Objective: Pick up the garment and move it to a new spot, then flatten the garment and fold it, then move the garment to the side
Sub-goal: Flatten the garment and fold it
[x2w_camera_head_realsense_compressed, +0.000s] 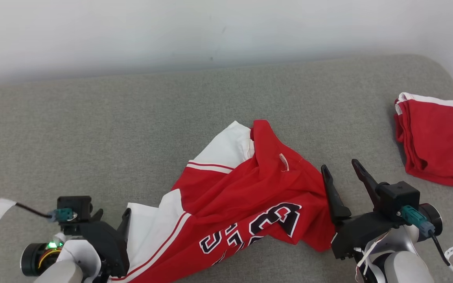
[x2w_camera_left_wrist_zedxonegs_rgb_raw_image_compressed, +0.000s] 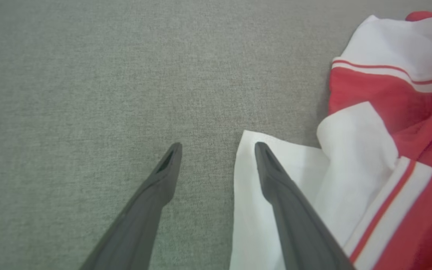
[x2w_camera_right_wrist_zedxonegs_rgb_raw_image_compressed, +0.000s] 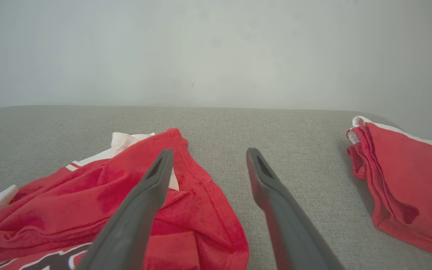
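The left gripper [x2w_camera_head_realsense_compressed: 113, 218] sits at the near left with its two dark fingers spread open and holding nothing. In the left wrist view, one finger [x2w_camera_left_wrist_zedxonegs_rgb_raw_image_compressed: 276, 176] lies over the white corner of the jersey [x2w_camera_head_realsense_compressed: 250, 188] and the other over bare grey fabric surface [x2w_camera_head_realsense_compressed: 132, 129]; I cannot tell whether either touches. The right gripper [x2w_camera_head_realsense_compressed: 339, 165], near right, is also open and empty. Its left finger is at the jersey's red right edge and its right finger is over bare surface.

The red and white jersey lies crumpled in the near middle, between the two grippers, with dark numbers edged in white facing up. A folded red garment [x2w_camera_head_realsense_compressed: 435, 145] rests well apart at the far right. A pale wall [x2w_camera_head_realsense_compressed: 210, 31] stands behind.
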Motion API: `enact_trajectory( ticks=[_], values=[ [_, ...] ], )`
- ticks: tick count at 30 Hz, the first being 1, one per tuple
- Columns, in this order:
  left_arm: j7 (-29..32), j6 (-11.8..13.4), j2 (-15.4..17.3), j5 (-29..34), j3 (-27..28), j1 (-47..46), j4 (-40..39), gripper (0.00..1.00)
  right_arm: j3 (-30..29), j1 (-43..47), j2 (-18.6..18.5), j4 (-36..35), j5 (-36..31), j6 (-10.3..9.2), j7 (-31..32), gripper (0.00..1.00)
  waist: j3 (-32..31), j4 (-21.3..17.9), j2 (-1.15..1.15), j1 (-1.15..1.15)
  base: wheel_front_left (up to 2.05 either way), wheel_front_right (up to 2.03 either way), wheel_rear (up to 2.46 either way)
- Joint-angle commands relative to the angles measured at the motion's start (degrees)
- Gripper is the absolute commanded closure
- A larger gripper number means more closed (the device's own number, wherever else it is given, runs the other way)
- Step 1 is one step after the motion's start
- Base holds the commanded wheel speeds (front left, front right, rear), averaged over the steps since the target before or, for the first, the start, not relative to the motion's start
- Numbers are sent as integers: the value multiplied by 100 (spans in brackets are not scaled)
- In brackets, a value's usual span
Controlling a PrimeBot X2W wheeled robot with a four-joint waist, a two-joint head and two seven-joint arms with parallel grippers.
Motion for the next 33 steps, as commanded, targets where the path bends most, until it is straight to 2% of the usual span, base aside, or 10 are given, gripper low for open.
enact_trajectory(
  ticks=[1, 9, 10, 12, 13, 15, 19, 20, 24, 33],
  values=[
    [92, -20, -8, 68, -53, -95, 93, 0, -10, -35, -20, -21, 38, -14, -19, 0, 82, -73, 0, 0, 0, 0, 0],
    [441, -78, -82, 144, -225, -457, 400, 0, -64, -102, -43, 13, 35, -14, -96, 0, 251, -127, 0, 0, 0, 0, 0],
    [472, -97, -96, 157, -245, -495, 433, 4, -65, -107, -42, 22, 34, -14, -99, 0, 262, -126, 0, 0, 0, 0, 0],
    [570, -149, -133, 168, -320, -542, 493, 29, -63, -122, -37, 37, 32, -14, -113, 0, 279, -119, 0, 0, 0, 0, 0],
    [620, -147, -148, 174, -361, -563, 520, 52, -54, -125, -34, 43, 29, -14, -110, 0, 285, -115, 0, 0, 0, 0, 0],
    [727, -173, -165, 178, -429, -576, 573, 60, -31, -141, -31, 58, 31, -14, -101, 0, 297, -107, 0, 0, 0, 0, 0],
    [905, -243, -219, 166, -559, -561, 584, 96, 19, -240, -80, 64, 22, -14, -51, 0, 316, -75, 0, 0, 0, 0, 0],
    [930, -257, -229, 174, -594, -563, 570, 100, 33, -257, -106, 70, 14, -14, -27, 0, 325, -57, 0, 0, 0, 0, 0],
    [936, -282, -262, 187, -646, -608, 506, 100, 76, -492, -274, 204, 68, -14, 276, 0, 404, -11, 0, 0, 0, 0, 0],
    [732, -269, -409, 299, -671, -770, 410, 100, 465, -1846, -779, 1571, 307, -14, 1968, 0, 706, 198, 0, 0, 0, 0, 0]
  ],
)
